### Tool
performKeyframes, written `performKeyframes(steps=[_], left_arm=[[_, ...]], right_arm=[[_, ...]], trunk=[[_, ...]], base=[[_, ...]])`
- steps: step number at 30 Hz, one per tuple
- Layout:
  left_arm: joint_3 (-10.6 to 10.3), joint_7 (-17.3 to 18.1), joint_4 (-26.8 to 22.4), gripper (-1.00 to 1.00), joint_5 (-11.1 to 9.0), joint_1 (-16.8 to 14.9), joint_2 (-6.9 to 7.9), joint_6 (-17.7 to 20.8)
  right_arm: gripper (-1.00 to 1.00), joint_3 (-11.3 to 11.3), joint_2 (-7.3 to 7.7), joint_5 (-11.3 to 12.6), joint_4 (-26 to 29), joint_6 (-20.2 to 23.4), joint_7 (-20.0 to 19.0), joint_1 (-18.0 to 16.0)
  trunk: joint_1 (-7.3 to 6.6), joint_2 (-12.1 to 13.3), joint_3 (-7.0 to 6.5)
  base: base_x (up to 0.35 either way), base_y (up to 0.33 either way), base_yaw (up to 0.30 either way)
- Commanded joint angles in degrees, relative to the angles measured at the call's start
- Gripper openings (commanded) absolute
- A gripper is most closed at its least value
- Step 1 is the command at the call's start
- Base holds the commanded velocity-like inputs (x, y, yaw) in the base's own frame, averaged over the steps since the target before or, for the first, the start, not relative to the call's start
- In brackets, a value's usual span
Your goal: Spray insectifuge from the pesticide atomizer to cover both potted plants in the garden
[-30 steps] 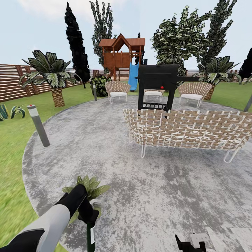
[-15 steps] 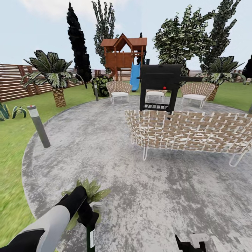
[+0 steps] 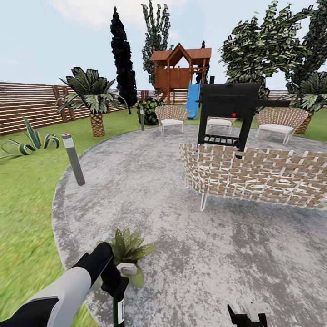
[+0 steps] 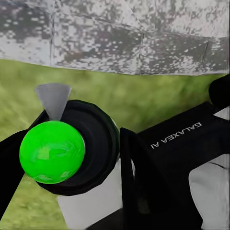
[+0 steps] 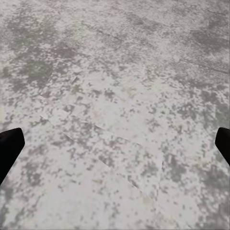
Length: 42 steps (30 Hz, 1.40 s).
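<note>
The left tool (image 3: 113,284) sits at about 7 o'clock in the head view, its fingers pinching the pesticide atomizer (image 3: 118,310) by the upper part. The bottle hangs below the grip with its long axis close to vertical, the green and white stem running down out of the picture. In the left wrist view its round green cap (image 4: 51,152) faces the camera. Held this way, the sprayer stands just beside a potted plant (image 3: 128,247) on the grey patio (image 3: 190,254), probably to bring the nozzle within reach of the leaves. The right tool (image 3: 247,318), at 5 o'clock, hangs spread and empty over bare stone.
</note>
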State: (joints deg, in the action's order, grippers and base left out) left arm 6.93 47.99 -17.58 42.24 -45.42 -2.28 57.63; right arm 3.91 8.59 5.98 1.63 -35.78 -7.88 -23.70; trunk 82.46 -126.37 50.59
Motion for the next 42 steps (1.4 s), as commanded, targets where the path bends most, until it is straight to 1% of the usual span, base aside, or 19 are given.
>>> performKeyframes(steps=[1, 3, 5, 16, 20, 28, 33, 36, 42], left_arm=[[0.44, 0.69, -0.09, -1.00, 0.23, -0.02, -0.05, 0.30], [0.25, 2.10, -0.05, -1.00, -1.24, -0.02, -0.02, 0.23], [-0.22, 2.69, -0.08, -1.00, -1.60, -0.02, 0.02, 0.19], [-0.42, 2.78, -0.09, -1.00, -1.41, -0.02, 0.00, 0.12], [-0.49, 2.59, -0.07, -1.00, -1.29, -0.02, 0.14, 0.08], [-0.51, 2.35, 0.17, -1.00, -1.21, 0.14, 0.54, 0.02], [-0.58, -0.13, 0.25, -1.00, -1.28, 0.16, 0.58, 0.10], [-0.60, -0.45, 0.26, -1.00, -1.29, 0.16, 0.48, 0.11], [-0.54, -0.86, 0.28, -1.00, -1.30, 0.19, 0.28, 0.02]], right_arm=[[1.00, 0.40, 0.02, 0.61, -0.05, -0.17, -0.28, -0.03], [1.00, 0.40, 0.02, 0.61, -0.05, -0.17, -0.29, -0.03], [1.00, 0.40, 0.02, 0.61, -0.05, -0.17, -0.29, -0.03], [1.00, 0.40, 0.02, 0.61, -0.05, -0.17, -0.29, -0.03], [1.00, 0.40, 0.02, 0.61, -0.05, -0.17, -0.29, -0.03], [1.00, 0.40, 0.02, 0.61, -0.05, -0.16, -0.29, -0.03], [1.00, 0.40, 0.02, 0.61, -0.05, -0.17, -0.29, -0.03], [1.00, 0.40, 0.02, 0.61, -0.05, -0.17, -0.30, -0.03], [1.00, 0.40, 0.02, 0.61, -0.05, -0.17, -0.30, -0.03]], trunk=[[-0.01, -0.02, 0.06], [-0.01, -0.02, 0.06], [-0.01, -0.02, 0.06], [-0.01, -0.02, 0.06], [-0.01, -0.02, 0.06], [-0.01, -0.02, 0.06], [-0.01, -0.02, 0.06], [-0.01, -0.02, 0.06], [-0.01, -0.02, 0.06]], base=[[0.000, 0.000, 0.039], [0.000, 0.000, 0.015], [0.000, 0.000, 0.004], [0.003, -0.004, 0.000], [0.057, -0.136, 0.000], [0.005, -0.011, 0.034], [0.007, 0.000, 0.253], [0.105, -0.042, 0.157], [0.208, -0.168, 0.016]])
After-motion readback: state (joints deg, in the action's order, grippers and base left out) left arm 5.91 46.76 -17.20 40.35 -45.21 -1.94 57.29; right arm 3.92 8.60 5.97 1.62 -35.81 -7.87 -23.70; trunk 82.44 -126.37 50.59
